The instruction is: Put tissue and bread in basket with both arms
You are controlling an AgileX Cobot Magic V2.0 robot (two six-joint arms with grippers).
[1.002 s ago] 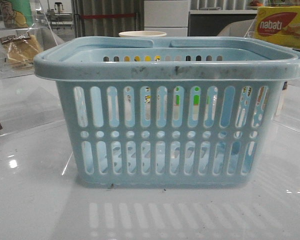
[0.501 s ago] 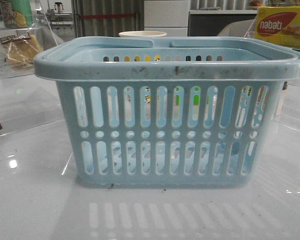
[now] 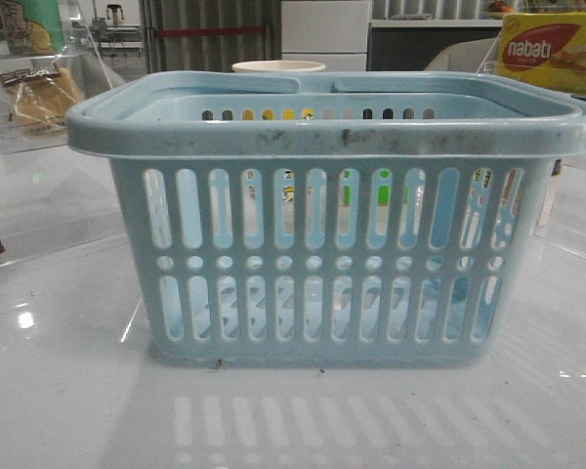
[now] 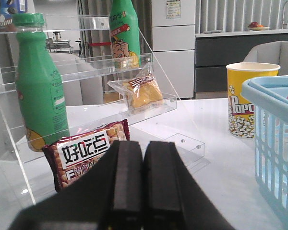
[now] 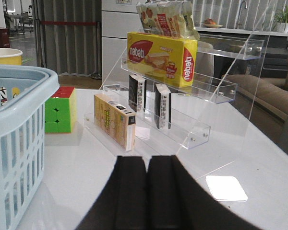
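Observation:
The pale blue basket (image 3: 332, 244) stands at the table's middle and looks empty through its slots. Its edge shows in the left wrist view (image 4: 276, 143) and the right wrist view (image 5: 14, 134). The bagged bread (image 4: 143, 91) lies on a clear acrylic shelf, far left in the front view (image 3: 39, 93). Two black-and-white tissue packets (image 5: 137, 91) (image 5: 163, 105) stand upright on the right acrylic rack. My left gripper (image 4: 143, 143) is shut and empty, short of the bread shelf. My right gripper (image 5: 147, 158) is shut and empty, short of the tissue rack. Neither gripper shows in the front view.
On the left rack stand green bottles (image 4: 38, 91), with a red snack packet (image 4: 86, 155) below. A popcorn cup (image 4: 249, 98) stands behind the basket. The right rack holds a yellow nabati box (image 5: 161, 57) and a tan carton (image 5: 115, 120). A colour cube (image 5: 60, 110) sits beside the basket.

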